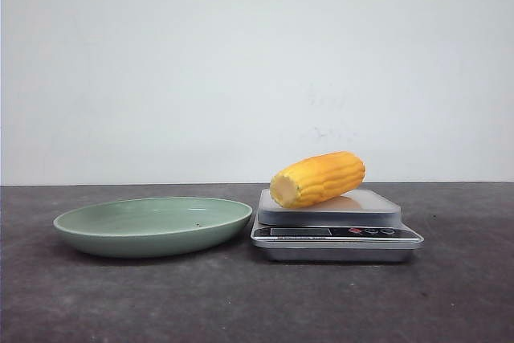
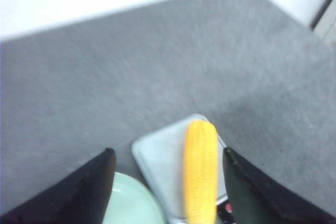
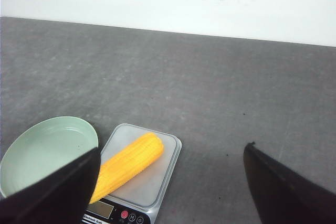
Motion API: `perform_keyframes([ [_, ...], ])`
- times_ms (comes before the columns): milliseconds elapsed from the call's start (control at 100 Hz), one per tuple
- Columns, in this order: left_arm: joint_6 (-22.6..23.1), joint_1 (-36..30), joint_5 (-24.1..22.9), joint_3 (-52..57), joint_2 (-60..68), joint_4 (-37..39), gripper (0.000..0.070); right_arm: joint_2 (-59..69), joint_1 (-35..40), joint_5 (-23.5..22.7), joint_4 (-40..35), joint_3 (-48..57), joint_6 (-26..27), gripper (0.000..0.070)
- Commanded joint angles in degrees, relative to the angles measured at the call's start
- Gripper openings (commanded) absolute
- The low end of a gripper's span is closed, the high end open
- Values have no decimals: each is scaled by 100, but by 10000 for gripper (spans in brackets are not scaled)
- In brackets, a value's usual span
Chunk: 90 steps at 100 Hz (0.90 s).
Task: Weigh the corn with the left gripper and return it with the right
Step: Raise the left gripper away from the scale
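The yellow-orange corn (image 1: 318, 179) lies on its side on the platform of a silver kitchen scale (image 1: 336, 234), its flat cut end towards the front left. It also shows in the left wrist view (image 2: 200, 169) and the right wrist view (image 3: 127, 165). My left gripper (image 2: 166, 153) is open and empty, high above the scale, its black fingers (image 2: 86, 190) wide apart on either side of the corn. My right gripper (image 3: 170, 148) is open and empty, also well above the table. Of the grippers, only a blurred fingertip shows at the top edge of the front view.
A shallow pale green plate (image 1: 152, 225) sits on the dark grey table just left of the scale; it also shows in the right wrist view (image 3: 47, 148). A white wall stands behind the table. The scale's display and buttons (image 3: 126, 215) face the front.
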Motion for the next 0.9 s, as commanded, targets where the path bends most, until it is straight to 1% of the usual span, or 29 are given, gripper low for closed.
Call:
perform_keyframes([
  [0, 223, -57, -247, 155, -474, -295, 390, 33, 31, 2, 48, 107, -22, 553],
  [170, 289, -57, -815, 153, -1641, -1246, 390, 37, 31, 2, 42, 107, -24, 553],
  [320, 26, -57, -885, 140, -2385, -1860, 390, 236, 138, -2, 98, 107, -50, 553],
  [450, -144, -57, -892, 133, -2822, -2090, 390, 680, 468, 4, 258, 107, -31, 553],
  [550, -175, -57, -892, 133, -3010, -2277, 390, 1121, 793, 22, 476, 107, 87, 556],
  [640, -293, -57, -892, 131, -3075, -2509, 390, 1565, 1117, 184, 752, 107, 293, 606],
  [760, -313, -57, -892, 122, -3084, -2758, 390, 2133, 1484, 452, 1093, 107, 520, 611],
  [890, -369, -57, -890, 50, -3077, -2767, 390, 2780, 1727, 796, 1440, 107, 730, 614],
])
